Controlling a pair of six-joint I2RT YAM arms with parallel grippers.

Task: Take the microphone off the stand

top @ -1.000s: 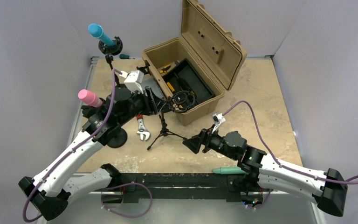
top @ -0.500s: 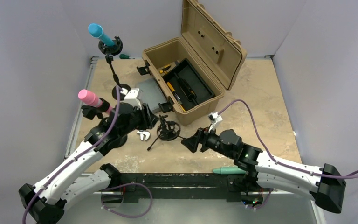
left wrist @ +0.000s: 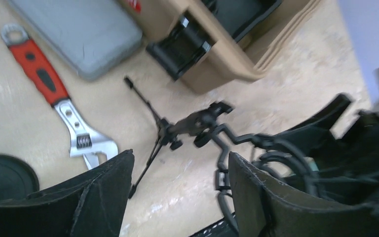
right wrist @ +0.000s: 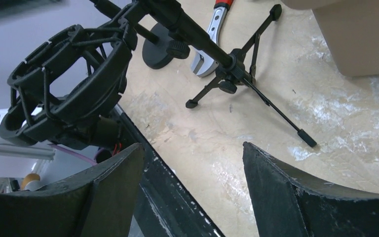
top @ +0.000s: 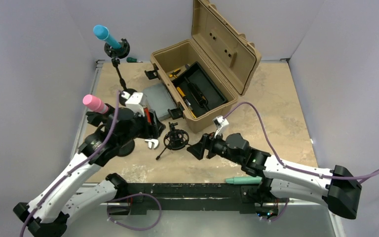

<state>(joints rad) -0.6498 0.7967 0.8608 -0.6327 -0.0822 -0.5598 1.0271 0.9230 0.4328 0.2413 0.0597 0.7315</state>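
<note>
L tool (left wrist: 180,160) & R tool (right wrist: 192,148) both open, empty; pink mic (top: 94,103) looks light, stiff, slick, so grip mid-body.

plain grey walls (top: 34,74), beige mottled tabletop (top: 271,103)

Robotics lab test cell, standing in for a workshop bench.
Plain grey panels (top: 29,74) are walling in a stone-patterned table (top: 276,98); a white left arm (top: 71,170) and right arm (top: 301,174) are sitting bolted to a black rail (top: 187,190), purple cables (top: 249,104) trailing, and an open tan toolbox (top: 224,47) and a wrench (left wrist: 61,106) are lying there.
</note>
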